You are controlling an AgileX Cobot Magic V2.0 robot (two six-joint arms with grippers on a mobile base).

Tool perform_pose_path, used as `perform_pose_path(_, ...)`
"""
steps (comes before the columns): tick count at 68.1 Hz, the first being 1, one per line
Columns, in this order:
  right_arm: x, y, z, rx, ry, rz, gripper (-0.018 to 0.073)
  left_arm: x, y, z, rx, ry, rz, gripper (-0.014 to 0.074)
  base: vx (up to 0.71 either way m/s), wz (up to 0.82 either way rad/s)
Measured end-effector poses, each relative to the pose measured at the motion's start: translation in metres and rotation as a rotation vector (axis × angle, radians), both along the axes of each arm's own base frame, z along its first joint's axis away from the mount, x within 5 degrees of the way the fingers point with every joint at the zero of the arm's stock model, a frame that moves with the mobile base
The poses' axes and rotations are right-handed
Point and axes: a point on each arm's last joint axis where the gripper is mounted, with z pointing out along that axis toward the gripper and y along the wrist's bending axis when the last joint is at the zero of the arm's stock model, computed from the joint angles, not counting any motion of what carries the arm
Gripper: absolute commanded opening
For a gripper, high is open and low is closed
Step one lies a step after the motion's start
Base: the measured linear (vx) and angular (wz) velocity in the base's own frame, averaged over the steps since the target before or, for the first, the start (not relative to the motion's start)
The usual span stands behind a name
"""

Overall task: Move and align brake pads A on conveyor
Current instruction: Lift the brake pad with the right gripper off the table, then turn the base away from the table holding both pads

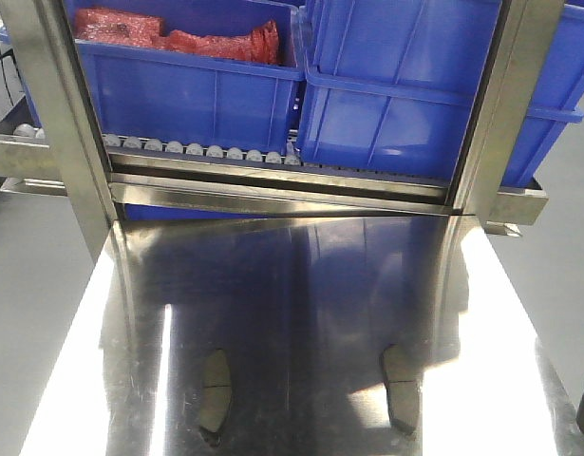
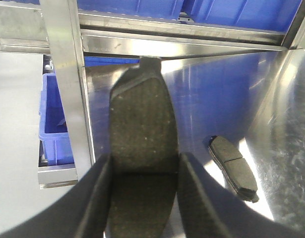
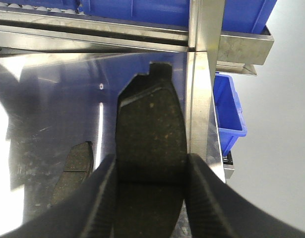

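Front view: left pad [image 1: 214, 394] and right pad [image 1: 399, 388] lie flat on the steel tabletop [image 1: 301, 285], well apart, near its front edge; blue bins [image 1: 197, 95] stand behind its far edge.
Left wrist view: left gripper [image 2: 142, 171] pinches the left-held pad [image 2: 142, 119] over the tabletop; a loose pad [image 2: 233, 166] lies flat on the tabletop.
Right wrist view: right gripper [image 3: 150, 171] pinches the right-held pad [image 3: 150, 124] over the tabletop; a second loose pad [image 3: 75, 166] lies flat on it.

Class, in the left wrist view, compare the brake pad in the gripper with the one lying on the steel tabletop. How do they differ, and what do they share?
The held grey-brown flat brake pad is clamped between the jaws of the left gripper; the loose grey-brown brake pad lies untouched on the shiny steel tabletop. The held pad points straight ahead; the loose pad lies slanted. Both share a grainy dark face.
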Motion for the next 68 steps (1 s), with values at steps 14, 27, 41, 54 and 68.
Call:
perform_pose_path(14,0.0000,0.0000,0.0000,0.001,0.000,0.000,-0.0010,0.0000,0.0000,0.0000,0.000,0.000,0.000,-0.0006,0.00,0.00)
perform_pose_path(27,0.0000,0.0000,0.0000,0.001,0.000,0.000,-0.0010,0.0000,0.0000,0.0000,0.000,0.000,0.000,-0.0006,0.00,0.00)
perform_pose_path(41,0.0000,0.0000,0.0001,0.001,-0.001,0.000,-0.0010,0.0000,0.0000,0.0000,0.000,0.000,0.000,-0.0006,0.00,0.00)
perform_pose_path(54,0.0001,0.0000,0.0002,0.001,-0.003,0.000,-0.0010,0.0000,0.0000,0.0000,0.000,0.000,0.000,-0.0006,0.00,0.00)
perform_pose_path(68,0.0001,0.0000,0.0003,0.001,-0.003,0.000,-0.0010,0.0000,0.0000,0.0000,0.000,0.000,0.000,-0.0006,0.00,0.02)
